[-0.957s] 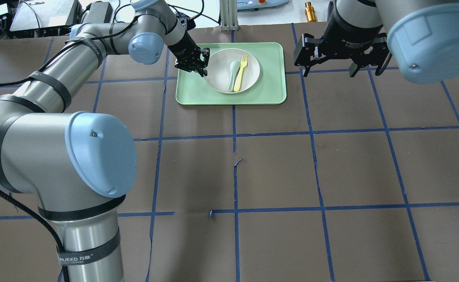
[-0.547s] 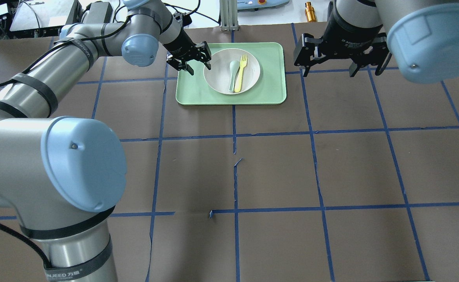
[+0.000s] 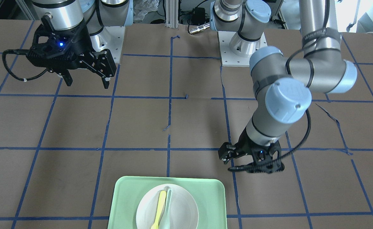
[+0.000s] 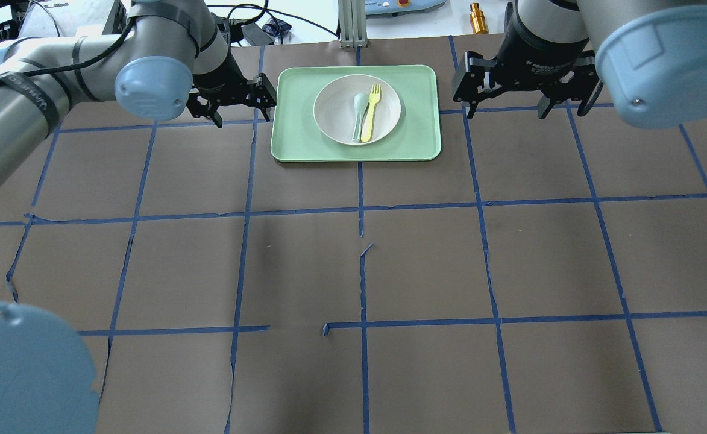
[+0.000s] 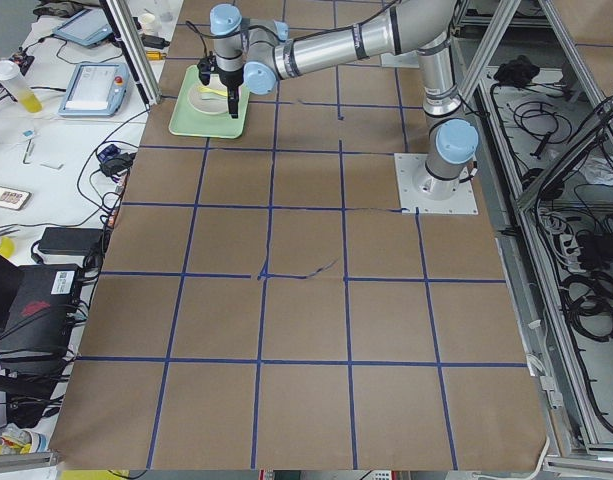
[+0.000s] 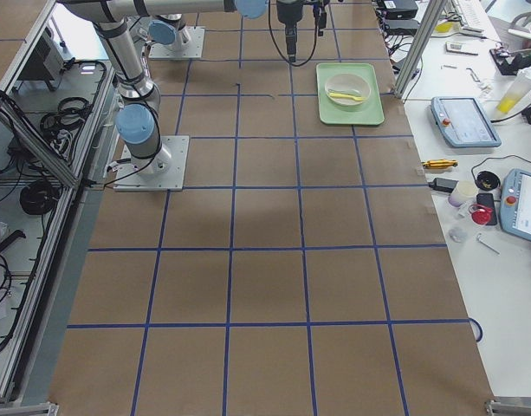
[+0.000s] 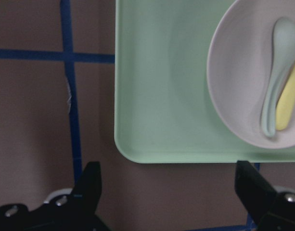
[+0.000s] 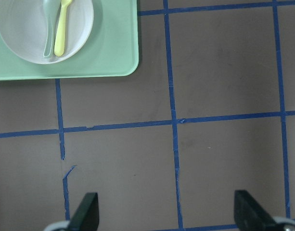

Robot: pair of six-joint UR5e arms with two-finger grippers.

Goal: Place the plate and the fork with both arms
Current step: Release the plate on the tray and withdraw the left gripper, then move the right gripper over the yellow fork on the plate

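Both spread, nothing gripped

The plate (image 4: 341,123) was seen on the tray (image 4: 416,141), between the left pincer (image 4: 241,113) and the right pincer (image 4: 505,108); both were held spread. The fork (image 4: 370,114) was laid in the plate beside the spoon (image 4: 358,117).

You're seeing L arm (image 4: 3,114) + R arm (image 4: 666,54): silver-grey tubes, lt-blue round jt caps (image 4: 154,87) | blk straps (image 4: 28,96) w/ white lettering, blk cable (image 3: 305,136) on L | L gripper (image 4: 242,116) & R gripper (image 4: 505,110) blk, blue LED (image 3: 61,44) | pale base plates (image 3: 227,54), screws.
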